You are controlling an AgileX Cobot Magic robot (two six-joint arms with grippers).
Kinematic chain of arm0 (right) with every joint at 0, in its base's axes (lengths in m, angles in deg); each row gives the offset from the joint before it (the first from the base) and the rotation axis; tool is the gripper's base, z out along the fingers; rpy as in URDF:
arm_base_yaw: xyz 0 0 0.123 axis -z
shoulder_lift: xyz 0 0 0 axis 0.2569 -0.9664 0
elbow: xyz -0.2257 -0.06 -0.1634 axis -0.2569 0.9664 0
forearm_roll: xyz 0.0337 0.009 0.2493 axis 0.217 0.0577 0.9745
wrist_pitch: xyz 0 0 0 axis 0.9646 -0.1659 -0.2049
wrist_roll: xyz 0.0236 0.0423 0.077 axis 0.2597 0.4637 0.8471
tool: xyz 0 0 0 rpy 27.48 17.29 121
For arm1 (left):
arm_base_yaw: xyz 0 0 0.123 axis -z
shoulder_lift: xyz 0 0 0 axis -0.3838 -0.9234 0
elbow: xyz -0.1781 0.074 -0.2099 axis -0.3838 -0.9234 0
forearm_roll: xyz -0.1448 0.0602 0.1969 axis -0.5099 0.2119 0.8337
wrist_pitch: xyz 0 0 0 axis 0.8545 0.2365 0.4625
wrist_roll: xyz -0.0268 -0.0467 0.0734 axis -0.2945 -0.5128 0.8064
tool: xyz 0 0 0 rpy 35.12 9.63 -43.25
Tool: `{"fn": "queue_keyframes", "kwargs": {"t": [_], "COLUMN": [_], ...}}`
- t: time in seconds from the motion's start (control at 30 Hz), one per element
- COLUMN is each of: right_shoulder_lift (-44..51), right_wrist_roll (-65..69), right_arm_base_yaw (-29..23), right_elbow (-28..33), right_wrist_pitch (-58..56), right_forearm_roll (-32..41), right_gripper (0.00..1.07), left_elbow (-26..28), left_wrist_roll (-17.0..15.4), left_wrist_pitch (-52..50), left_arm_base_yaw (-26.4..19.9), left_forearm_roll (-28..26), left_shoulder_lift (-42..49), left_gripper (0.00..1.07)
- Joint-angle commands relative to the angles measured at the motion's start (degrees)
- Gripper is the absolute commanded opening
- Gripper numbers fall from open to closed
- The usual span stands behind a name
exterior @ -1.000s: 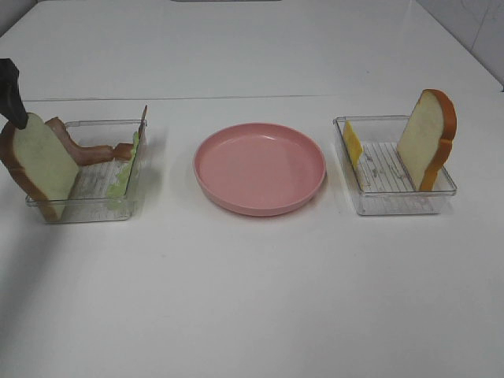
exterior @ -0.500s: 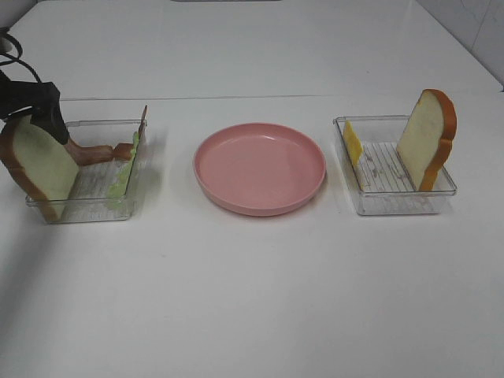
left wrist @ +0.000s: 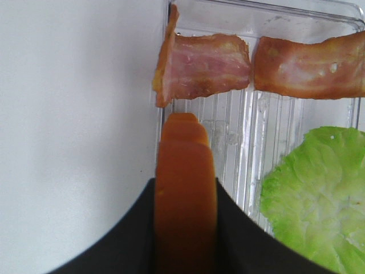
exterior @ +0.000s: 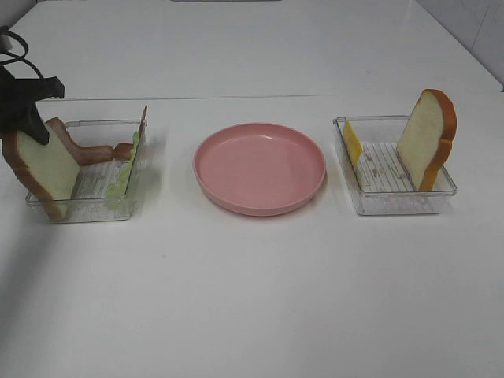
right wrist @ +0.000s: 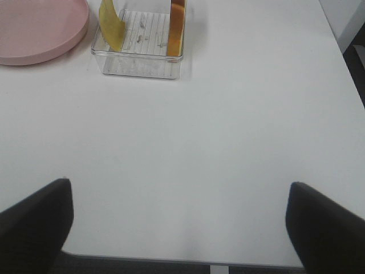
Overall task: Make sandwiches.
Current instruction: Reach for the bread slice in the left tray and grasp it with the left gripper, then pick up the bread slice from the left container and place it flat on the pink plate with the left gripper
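Note:
The left clear tray [exterior: 87, 206] holds an upright bread slice [exterior: 43, 164], bacon strips [exterior: 88, 151] and a lettuce sheet [exterior: 126, 169]. My left gripper [exterior: 27, 118] sits on the top of that slice. In the left wrist view its dark fingers [left wrist: 128, 228] press both sides of the orange crust [left wrist: 183, 171], with bacon [left wrist: 205, 65] and lettuce [left wrist: 313, 194] beyond. The right tray [exterior: 394, 201] holds a cheese slice [exterior: 352, 143] and a second bread slice [exterior: 428, 138]. My right gripper [right wrist: 182, 228] is open and empty over bare table, away from the right tray [right wrist: 140, 65].
A round pink plate [exterior: 260, 167] sits empty between the two trays; its edge shows in the right wrist view [right wrist: 40, 28]. The white table [exterior: 252, 299] stretches in front of the trays. A seam runs across the table behind them.
My left gripper has come down from the far left edge onto the top of the left bread slice and closed around its crust. The slice has shifted slightly.

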Motion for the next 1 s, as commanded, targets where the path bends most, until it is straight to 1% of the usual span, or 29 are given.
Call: {"fn": "queue_keyframes", "kwargs": {"t": [0.03,0.1,0.17,0.2,0.3,0.37,0.4,0.43,0.47,0.5,0.53,0.57,0.6,0.63,0.67,0.7,0.77,0.8,0.83,0.87,0.9,0.93,0.97,1.0], "right_shoulder_lift": [2.06,2.06,2.06,2.06,2.06,2.06,2.06,2.06,2.06,2.06,2.06,2.06,2.06,2.06,2.06,2.06,2.06,2.06,2.06,2.06,2.06,2.06,2.06,2.06], "right_wrist_roll": [0.4,0.4,0.4,0.4,0.4,0.4,0.4,0.4,0.4,0.4,0.4,0.4,0.4,0.4,0.4,0.4,0.4,0.4,0.4,0.4,0.4,0.4,0.4,0.4], "right_arm_base_yaw": [0.17,0.17,0.17,0.17,0.17,0.17,0.17,0.17,0.17,0.17,0.17,0.17,0.17,0.17,0.17,0.17,0.17,0.17,0.17,0.17,0.17,0.17,0.17,0.17], "right_elbow": [-0.23,-0.23,-0.23,-0.23,-0.23,-0.23,-0.23,-0.23,-0.23,-0.23,-0.23,-0.23,-0.23,-0.23,-0.23,-0.23,-0.23,-0.23,-0.23,-0.23,-0.23,-0.23,-0.23,-0.23], "right_wrist_pitch": [-0.17,-0.17,-0.17,-0.17,-0.17,-0.17,-0.17,-0.17,-0.17,-0.17,-0.17,-0.17,-0.17,-0.17,-0.17,-0.17,-0.17,-0.17,-0.17,-0.17,-0.17,-0.17,-0.17,-0.17], "right_forearm_roll": [0.17,0.17,0.17,0.17,0.17,0.17,0.17,0.17,0.17,0.17,0.17,0.17,0.17,0.17,0.17,0.17,0.17,0.17,0.17,0.17,0.17,0.17,0.17,0.17], "right_gripper": [0.99,0.99,0.99,0.99,0.99,0.99,0.99,0.99,0.99,0.99,0.99,0.99,0.99,0.99,0.99,0.99,0.99,0.99,0.99,0.99,0.99,0.99,0.99,0.99], "left_elbow": [0.29,0.92,1.26,2.64,3.44,6.76,6.76,7.68,9.68,9.68,11.0,13.75,13.75,15.18,17.59,17.59,21.14,21.14,22.06,22.63,22.63,22.63,22.63,22.63], "left_wrist_roll": [-0.52,-0.52,-0.52,-0.52,-0.52,-0.52,-0.52,-0.52,-0.52,-0.52,-0.52,-0.52,-0.52,-0.52,-0.52,-0.52,-0.52,-0.52,-0.52,-1.32,-1.32,-2.12,-3.04,-3.04], "left_wrist_pitch": [0.29,3.67,4.7,7.1,8.31,12.49,12.49,13.29,14.9,14.9,16.04,17.53,17.53,18.05,18.16,18.16,17.65,17.65,17.3,15.13,15.13,13.58,11.12,11.12], "left_arm_base_yaw": [0.4,0.4,0.4,0.4,0.4,0.4,0.4,0.4,0.52,0.52,0.69,1.32,1.32,1.83,3.38,3.38,6.25,6.25,7.22,9.68,9.68,10.66,13.06,13.06], "left_forearm_roll": [-1.38,-1.55,-1.55,-1.66,-1.66,-1.83,-1.83,-1.83,-1.83,-1.83,-1.83,-1.89,-1.89,-1.89,-2.18,-2.18,-3.61,-3.61,-4.13,-5.44,-5.44,-5.9,-6.7,-6.7], "left_shoulder_lift": [-0.11,-0.11,-0.11,0.0,0.23,2.06,2.06,2.81,4.18,4.18,4.81,6.19,6.19,6.76,7.62,7.62,7.91,7.91,7.79,7.79,7.79,7.79,7.62,7.62], "left_gripper": [0.0,0.0,0.0,0.0,0.0,0.0,0.0,0.0,0.0,0.0,0.0,0.0,0.0,0.0,0.0,0.0,0.0,0.0,0.0,0.0,0.0,0.0,0.0,0.0]}}
